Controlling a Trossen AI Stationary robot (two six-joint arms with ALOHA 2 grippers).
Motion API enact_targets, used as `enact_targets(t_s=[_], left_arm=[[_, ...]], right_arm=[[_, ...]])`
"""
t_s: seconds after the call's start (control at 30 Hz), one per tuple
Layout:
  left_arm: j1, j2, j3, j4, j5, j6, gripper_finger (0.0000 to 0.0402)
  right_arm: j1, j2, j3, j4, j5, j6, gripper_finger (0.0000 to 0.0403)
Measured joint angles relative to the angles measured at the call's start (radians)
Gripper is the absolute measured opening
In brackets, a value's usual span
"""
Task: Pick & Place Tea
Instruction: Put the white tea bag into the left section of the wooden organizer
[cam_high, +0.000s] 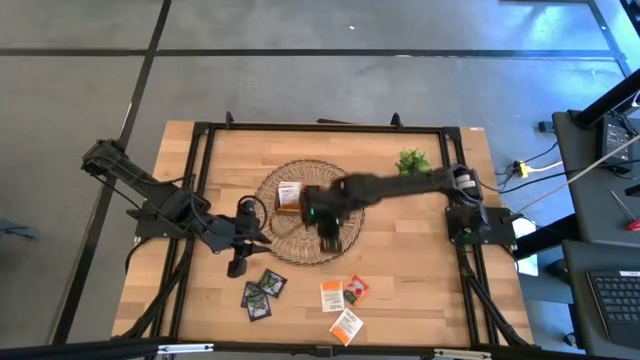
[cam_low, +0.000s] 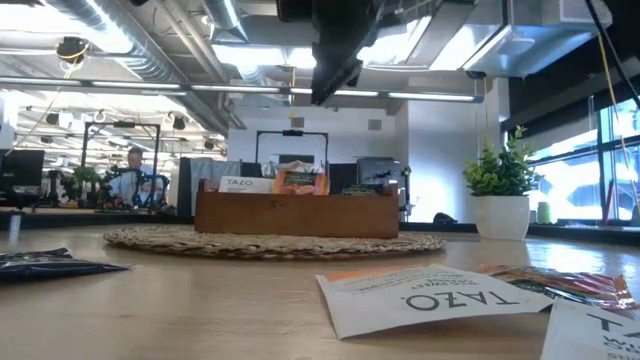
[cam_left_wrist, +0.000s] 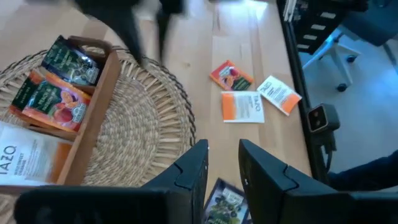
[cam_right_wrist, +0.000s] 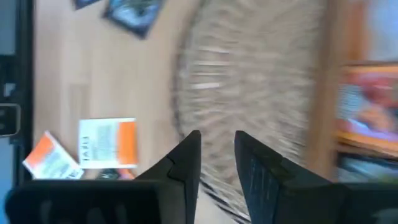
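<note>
Right pincer (cam_high: 330, 240) empty, slightly spread, over mat's (cam_high: 285, 252) 4 o'clock edge; risk: fast swing overshoots loose sachets (cam_high: 343, 297).

Left pincer (cam_high: 238, 266) parted, moving slowly.

Several tea sachets (cam_left_wrist: 43, 102) are standing upright and leaning in the compartments of the wooden tray (cam_high: 289, 198): a dark green one (cam_left_wrist: 69, 60), an orange-red fruit-printed one, and a white TAZO one (cam_left_wrist: 25, 163) with an orange band. Three dark green-black sachets (cam_high: 262, 292) are lying flat, clustered and partly overlapping, on the counter (cam_high: 420, 260) near its front edge. Beside them, apart, a white-and-orange sachet (cam_high: 332, 296), a red one (cam_high: 356, 289) and another white-and-orange one (cam_high: 346, 325) are lying flat.
</note>
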Motion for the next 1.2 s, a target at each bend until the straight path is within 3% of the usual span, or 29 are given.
enact_targets(t_s=[0.2,0.47,0.63,0.8,0.9,1.03,1.2], left_arm=[[-0.033,0.072,-0.002,0.107,-0.002,0.074,0.0086],[-0.024,0.310,-0.003,0.260,0.003,0.016,0.0086],[-0.023,0.465,-0.003,0.463,0.024,0.035,0.0086],[-0.017,0.601,-0.003,0.689,0.130,0.037,0.0086],[-0.012,0.687,-0.002,0.825,0.143,0.037,0.0086],[-0.006,0.801,0.001,0.975,0.143,0.034,0.0086],[-0.005,0.876,0.015,0.986,0.156,-0.004,0.0086]], right_arm=[[0.130,-0.052,-0.203,0.166,0.001,0.143,0.0100],[0.255,-0.248,-0.548,0.432,0.012,0.402,0.0100],[0.362,-0.321,-0.721,0.641,0.118,0.620,0.0100],[0.433,-0.318,-0.838,0.868,0.123,0.893,0.0100],[0.452,-0.308,-0.903,0.999,0.133,0.980,0.0101],[0.470,-0.302,-0.968,1.170,0.202,1.035,0.0123],[0.472,-0.301,-0.995,1.224,0.252,1.074,0.0178]])
